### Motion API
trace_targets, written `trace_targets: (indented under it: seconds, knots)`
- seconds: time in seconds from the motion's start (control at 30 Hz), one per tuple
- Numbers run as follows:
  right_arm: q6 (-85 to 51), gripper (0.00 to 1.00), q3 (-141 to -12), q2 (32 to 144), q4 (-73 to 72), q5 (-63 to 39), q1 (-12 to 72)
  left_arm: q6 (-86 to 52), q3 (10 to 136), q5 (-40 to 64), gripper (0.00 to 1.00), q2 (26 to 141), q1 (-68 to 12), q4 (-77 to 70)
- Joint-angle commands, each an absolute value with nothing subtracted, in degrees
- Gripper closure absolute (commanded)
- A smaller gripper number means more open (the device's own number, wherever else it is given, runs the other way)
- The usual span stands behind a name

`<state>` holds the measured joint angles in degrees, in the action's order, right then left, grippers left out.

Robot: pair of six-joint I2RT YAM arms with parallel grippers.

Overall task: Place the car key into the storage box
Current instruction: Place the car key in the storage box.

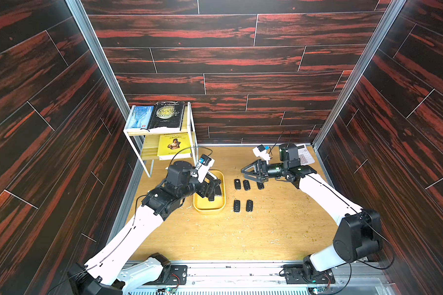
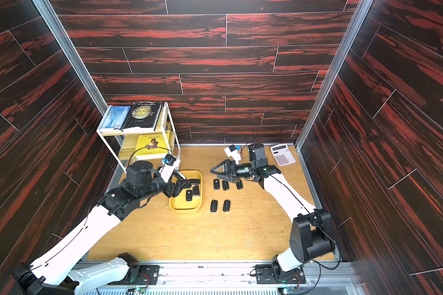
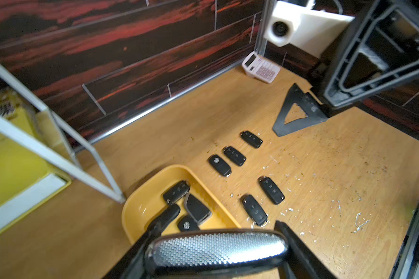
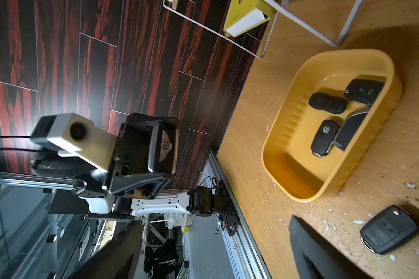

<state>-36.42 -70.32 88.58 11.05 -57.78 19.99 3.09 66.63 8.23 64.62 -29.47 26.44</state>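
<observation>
A: Top views. Your left gripper (image 1: 212, 186) hangs over the storage box (image 1: 207, 210). From here you cannot separate what it holds from the stored fobs (image 2: 189, 195) beneath. Your right gripper (image 1: 247, 173) hovers beside the box, above the loose fobs (image 1: 237, 205) on the bench (image 1: 241, 237). Its jaws are spread wide with nothing between them.

B: Left wrist view answers that. The car key (image 3: 218, 248), edged in chrome honeycomb, spans the left jaws and is pinched at both ends. It sits above the box, not touching it.

A: Right wrist view adds what the others lack. It shows the car key (image 4: 165, 146) face-on with a winged emblem, and the left gripper raised well clear of the box. Four stored fobs (image 4: 324, 137) crowd one end of the box, and the other end is bare.

B: Judgement: you are mid-carry, with the release not yet made. The next move calls for lowering over the bare end and then parting the jaws close to the floor of the box. Release from too high and the key may strike the rim or the stored fobs.
</observation>
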Motion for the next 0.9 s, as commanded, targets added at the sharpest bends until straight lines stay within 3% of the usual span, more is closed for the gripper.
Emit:
trace_targets:
  seconds: [0.0, 0.17, 0.37, 0.57, 0.87]
  knots:
    - [-36.69, 0.01, -69.13, 87.13, 9.47, -58.95, 19.28, -3.77, 72.85, 1.37, 0.47, 69.78, -28.62, 40.29]
    - [-36.54, 0.01, -68.40, 86.58, 9.76, -59.05, 18.99, -7.84, 83.67, 1.70, 0.51, 82.71, -27.02, 53.09]
    - [-34.74, 0.01, -68.29, 85.57, 12.31, -58.41, 18.25, -7.82, 99.60, 9.54, 0.55, 98.63, -24.80, 69.05]
    - [-33.22, 0.01, -66.83, 84.91, 14.41, -58.51, 16.38, -12.39, 95.79, 12.02, 0.53, 98.54, -23.11, 61.17]
    - [-33.00, 0.01, -65.54, 84.81, 14.22, -58.19, 15.65, -11.86, 97.83, 13.50, 0.54, 107.50, -21.01, 68.18]
